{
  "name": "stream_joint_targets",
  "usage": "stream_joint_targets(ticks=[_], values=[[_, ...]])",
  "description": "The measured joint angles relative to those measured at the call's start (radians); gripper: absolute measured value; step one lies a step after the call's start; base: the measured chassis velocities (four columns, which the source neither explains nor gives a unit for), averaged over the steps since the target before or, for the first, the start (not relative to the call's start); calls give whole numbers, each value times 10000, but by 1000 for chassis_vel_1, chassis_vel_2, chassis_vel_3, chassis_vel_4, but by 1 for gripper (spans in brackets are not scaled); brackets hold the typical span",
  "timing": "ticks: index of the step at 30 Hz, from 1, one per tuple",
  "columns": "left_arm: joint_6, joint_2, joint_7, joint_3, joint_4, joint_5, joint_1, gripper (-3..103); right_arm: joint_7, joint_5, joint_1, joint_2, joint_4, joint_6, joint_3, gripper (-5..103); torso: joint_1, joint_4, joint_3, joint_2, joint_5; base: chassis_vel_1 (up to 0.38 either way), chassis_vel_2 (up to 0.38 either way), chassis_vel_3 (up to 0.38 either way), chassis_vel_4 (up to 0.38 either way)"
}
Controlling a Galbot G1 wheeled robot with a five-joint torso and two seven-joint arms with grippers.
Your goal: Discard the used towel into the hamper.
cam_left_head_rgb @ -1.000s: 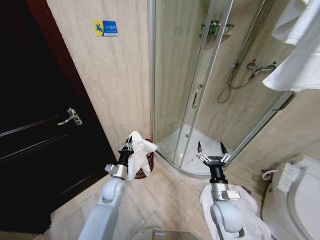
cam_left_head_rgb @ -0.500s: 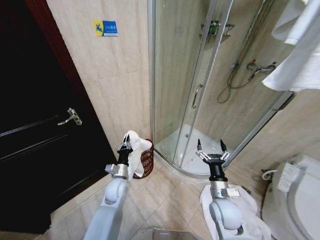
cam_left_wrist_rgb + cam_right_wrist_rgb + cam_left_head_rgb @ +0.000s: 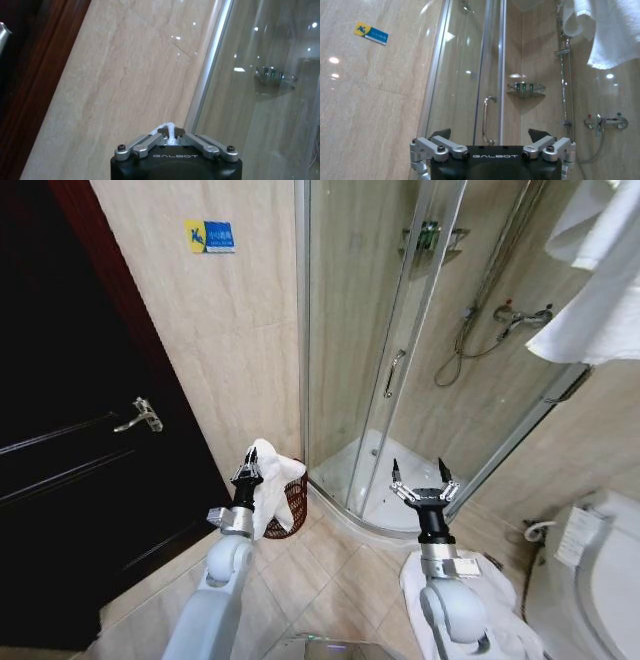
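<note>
A white towel (image 3: 270, 480) hangs from my left gripper (image 3: 246, 471), which is shut on its top edge. The cloth drapes in front of and over the hamper (image 3: 293, 508), a dark red-brown barred basket on the floor in the corner by the shower. In the left wrist view a tuft of the towel (image 3: 169, 132) pokes out between the closed fingers of the left gripper (image 3: 170, 138). My right gripper (image 3: 424, 483) is open and empty, held upright before the shower tray, and the right gripper (image 3: 492, 139) faces the glass door in its own wrist view.
A curved glass shower enclosure (image 3: 385, 350) stands right behind the hamper. A dark wooden door (image 3: 70, 440) with a lever handle (image 3: 140, 416) is to the left. A toilet (image 3: 590, 570) sits at the right, a white bath mat (image 3: 500, 610) lies on the floor, and towels (image 3: 600, 270) hang upper right.
My left gripper has barely moved with the towel; the cloth now hangs narrower over the basket. The right arm has barely moved.
</note>
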Motion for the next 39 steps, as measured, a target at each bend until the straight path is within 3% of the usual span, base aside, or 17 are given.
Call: stream_joint_targets(ticks=[12, 19, 39], values=[[-146, 25, 144, 88, 399, -3, -215, 4, -9, -66, -151, -109, 187, 166, -22, 100, 2, 1, 0, 0, 0, -87, 97, 96, -93], [-122, -26, 162, 309, 668, -2, -508, 4, -314, -66, -345, -115, 51, 889, -9, 100, 7, -2, 2, -1, 0, -60, 51, 53, -51], [-105, -23, 64, 442, 935, 145, -727, 4, -505, -35, -290, -137, -154, 1048, 15, 100, 0, 3, 0, 1, 1, 24, 29, 30, 21]])
